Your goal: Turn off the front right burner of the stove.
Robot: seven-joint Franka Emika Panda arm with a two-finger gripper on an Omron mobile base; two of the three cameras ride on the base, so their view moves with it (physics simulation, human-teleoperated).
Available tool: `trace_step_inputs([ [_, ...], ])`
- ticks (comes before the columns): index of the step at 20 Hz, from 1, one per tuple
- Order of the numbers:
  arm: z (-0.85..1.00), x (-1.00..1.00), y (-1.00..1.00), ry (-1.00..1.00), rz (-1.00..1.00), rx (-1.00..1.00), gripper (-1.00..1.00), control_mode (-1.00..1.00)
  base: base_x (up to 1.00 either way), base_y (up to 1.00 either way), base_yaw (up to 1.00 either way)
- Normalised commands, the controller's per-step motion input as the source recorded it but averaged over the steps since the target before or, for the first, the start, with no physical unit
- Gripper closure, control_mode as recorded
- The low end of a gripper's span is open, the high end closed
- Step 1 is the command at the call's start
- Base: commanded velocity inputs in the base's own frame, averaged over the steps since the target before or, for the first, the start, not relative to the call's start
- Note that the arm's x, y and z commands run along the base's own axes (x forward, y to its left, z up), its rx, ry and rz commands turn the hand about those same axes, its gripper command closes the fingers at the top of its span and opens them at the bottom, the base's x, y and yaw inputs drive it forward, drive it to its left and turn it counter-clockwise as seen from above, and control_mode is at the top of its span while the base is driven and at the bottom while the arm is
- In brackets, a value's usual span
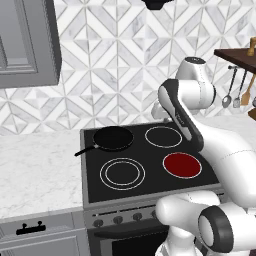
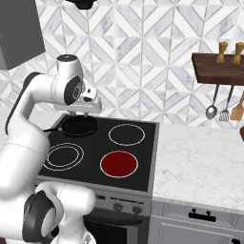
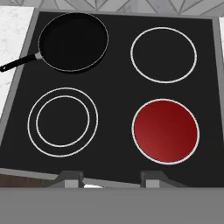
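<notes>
The stove (image 1: 90,172) is a black glass cooktop with a grey front panel. Its front right burner (image 1: 182,165) (image 2: 119,164) (image 3: 166,131) glows as a solid red disc. A row of small dark knobs (image 1: 118,219) (image 2: 137,209) sits on the front panel, partly hidden by my arm. My gripper (image 2: 81,113) (image 3: 113,179) hangs high above the cooktop, roughly over its front half, pointing down. It is open, its fingertips (image 3: 70,177) set wide apart with nothing between them. It stays well clear of the knobs.
A black frying pan (image 1: 113,138) (image 3: 73,41) rests on the back left zone, handle pointing left. The front left zone (image 3: 63,121) has two white rings, the back right (image 3: 163,54) one bright ring. Marble counters flank the stove. Utensils (image 2: 212,112) hang under a wooden shelf at right.
</notes>
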Motion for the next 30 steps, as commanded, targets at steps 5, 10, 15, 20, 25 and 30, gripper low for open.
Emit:
trace_step_inputs([
  [5, 0.00, 0.00, -0.04, -0.01, 0.00, 0.00, -1.00, -1.00, 0.00, 0.00, 0.00],
  [10, 0.00, -0.03, -0.11, -0.03, 0.00, 0.00, -1.00, -1.00, 0.00, 0.00, 0.00],
  [15, 0.00, 0.00, 0.00, 0.00, 0.00, 0.00, -1.00, -1.00, 0.00, 0.00, 0.00],
  [20, 0.00, 0.00, 0.00, 0.00, 0.00, 0.00, -1.00, -1.00, 0.00, 0.00, 0.00],
  [25, 0.00, 0.00, 0.00, 0.00, 0.00, 0.00, -1.00, -1.00, 0.00, 0.00, 0.00],
  [30, 0.00, -0.01, -0.03, 0.00, 0.00, 0.00, -1.00, -1.00, 0.00, 0.00, 0.00],
])
